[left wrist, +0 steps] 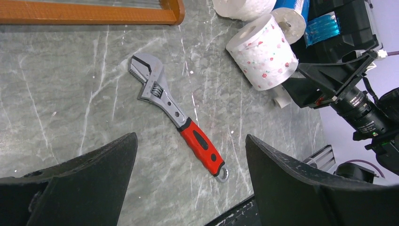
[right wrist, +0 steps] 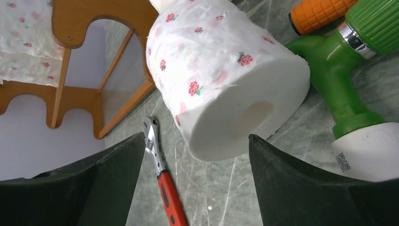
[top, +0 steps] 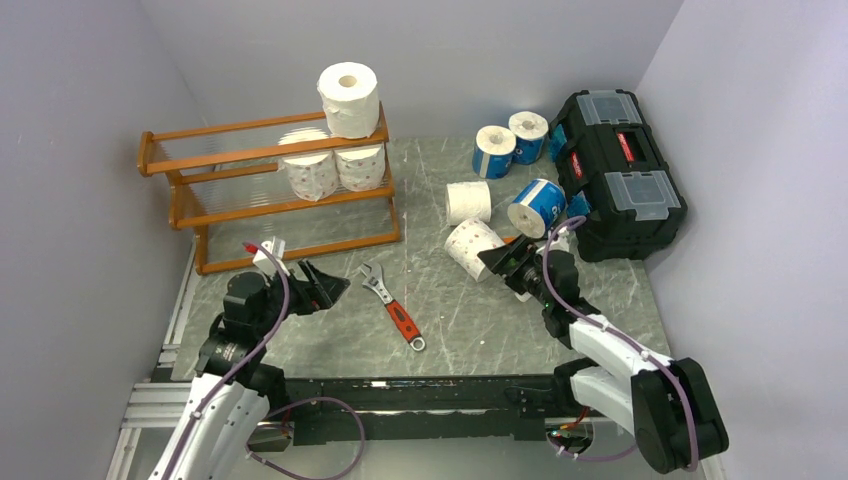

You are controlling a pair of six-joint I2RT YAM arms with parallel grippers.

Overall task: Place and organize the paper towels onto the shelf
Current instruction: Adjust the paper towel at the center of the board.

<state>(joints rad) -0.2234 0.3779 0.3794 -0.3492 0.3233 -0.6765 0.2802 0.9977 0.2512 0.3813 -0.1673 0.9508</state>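
1. The step in hand looks like the pickup of the printed roll (right wrist: 226, 80), one of the loose paper towels on the counter (top: 450, 320).
2. The right tool (top: 500, 262) has its jaws spread wide and holds nothing. The left tool (top: 325, 287) is also wide open and empty.
3. To do it well, I would push the right tool forward until both fingers flank the fat middle of the roll, not just its near rim. Then squeeze gently, because soft paper dents and a grip on the edge could let it roll out.
4. Watch the right finger: a green thing (right wrist: 348, 61) lies just beside the roll on that side, so the finger has to slip between the two without shoving either.
5. The roll lies on its side just ahead of the right tool, apart from both fingers. Its flat end and core face the wrist camera, right of the gap's centre.
6. The shelf (top: 250, 150) stands well apart, at the far left, and already carries three rolls. The lift should clear the wrench (top: 392, 305) lying between the tools.
7. The left tool hangs near the shelf's front, above bare counter, with the wrench in front of it.
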